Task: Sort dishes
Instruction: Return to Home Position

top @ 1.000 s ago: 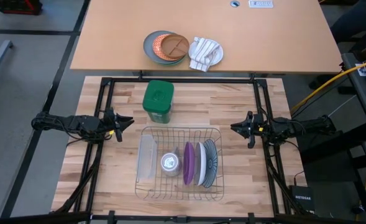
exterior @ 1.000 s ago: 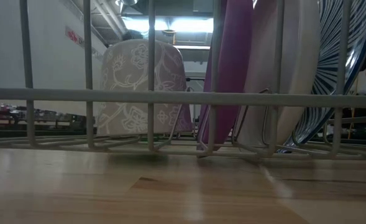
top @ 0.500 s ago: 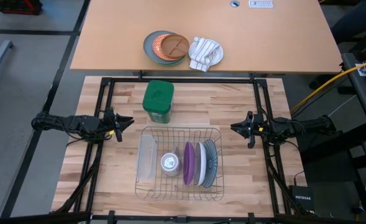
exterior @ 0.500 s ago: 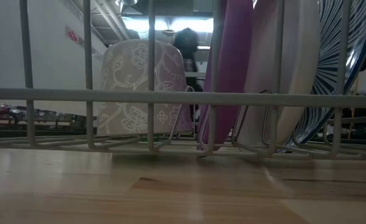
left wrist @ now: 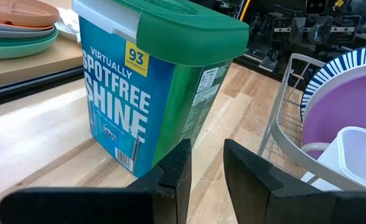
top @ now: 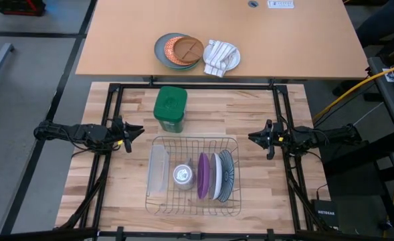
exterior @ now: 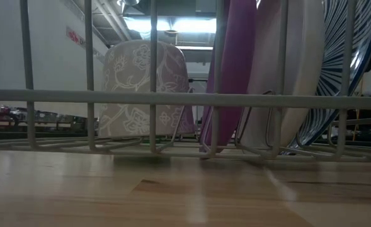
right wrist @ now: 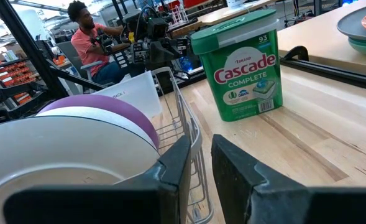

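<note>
Change: both arms same pose as 0.5 s ago; dark figure then behind cup [exterior: 141, 88] in low view gone.
Dish rack [top: 194, 140]: wire, on wood table [top: 250, 107], betw. the two arms.
Purple plate [top: 203, 175]: on edge in rack's right half, leftmost of 3.
White plate [top: 216, 177]: on edge, close alongside purple, mid of 3.
Striped plate [top: 227, 171]: on edge, rightmost, nearest rack's right wall.
Cup: patterned, in rack just left of purple plate.
Clear tub [top: 158, 173]: in rack's left side.
L gripper [top: 138, 130]: over table's left edge, near rack's far-left corner, apart from plates; fingers [left wrist: 170, 186] drawn nearly together, thin slit betw., gripping nothing.
R gripper [top: 251, 138]: over right edge, near rack's far-right corner; fingers [right wrist: 170, 186] likewise close, thin slit, empty.
Detergent tub [top: 170, 107]: green lid, on table beyond rack, apart from it.
Grey plate [top: 162, 50]: on far table, orange-brown divided plate [top: 185, 48] stacked on it.
Cloth plate [top: 221, 56]: white, checked cloth on it, just beside the stack.
Person [right wrist: 86, 37]: seated in room beyond, right wrist view.
</note>
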